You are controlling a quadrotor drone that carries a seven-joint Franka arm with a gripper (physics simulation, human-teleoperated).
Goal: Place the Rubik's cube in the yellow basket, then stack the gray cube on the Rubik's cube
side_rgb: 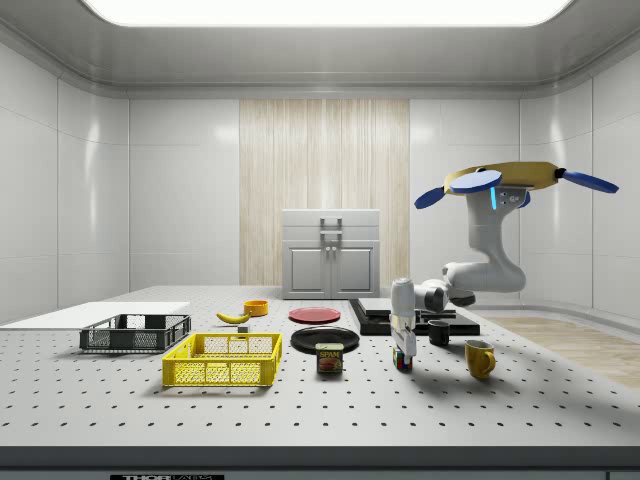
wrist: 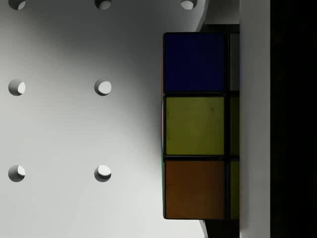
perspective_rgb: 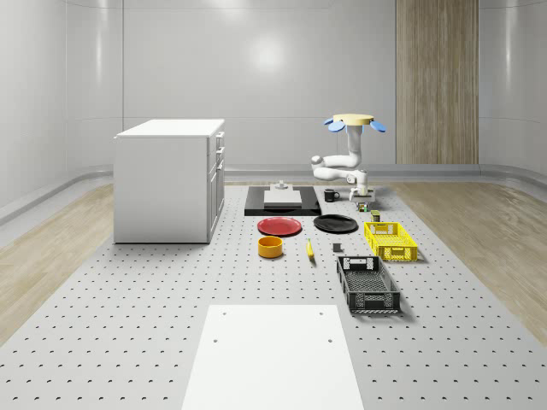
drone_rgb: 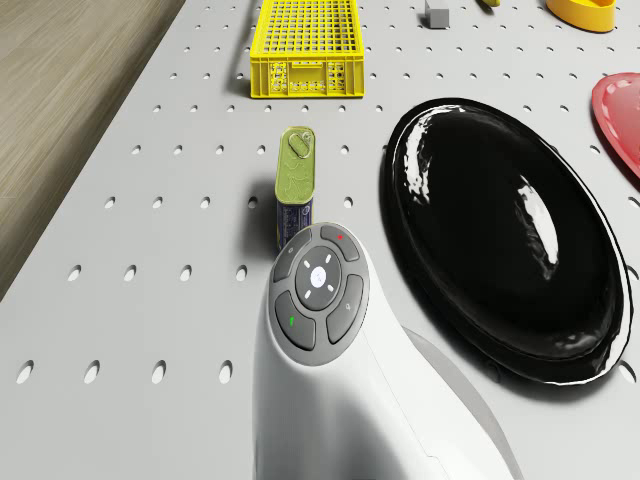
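Drone [side_rgb: 505, 182] hovers over the table's [perspective_rgb: 128, 325] far right. Gripper [side_rgb: 402, 352] reaches down at the Rubik's cube [wrist: 195, 124] (beside the can [side_rgb: 330, 358]); whether its fingers grip, I cannot tell.

white two-drawer cabinet [perspective_rgb: 169, 179] | red round plate [perspective_rgb: 279, 225] beside glossy black plate [drone_rgb: 505, 235] | orange bowl [perspective_rgb: 270, 247] | black mesh crate [perspective_rgb: 367, 284] | tin, apparently Spam [side_rgb: 330, 358] | yellow mug [side_rgb: 479, 358]

Rubik's cube [wrist: 195, 126] close below, blue, yellow, orange squares; perforated table [wrist: 74, 129] beside it.
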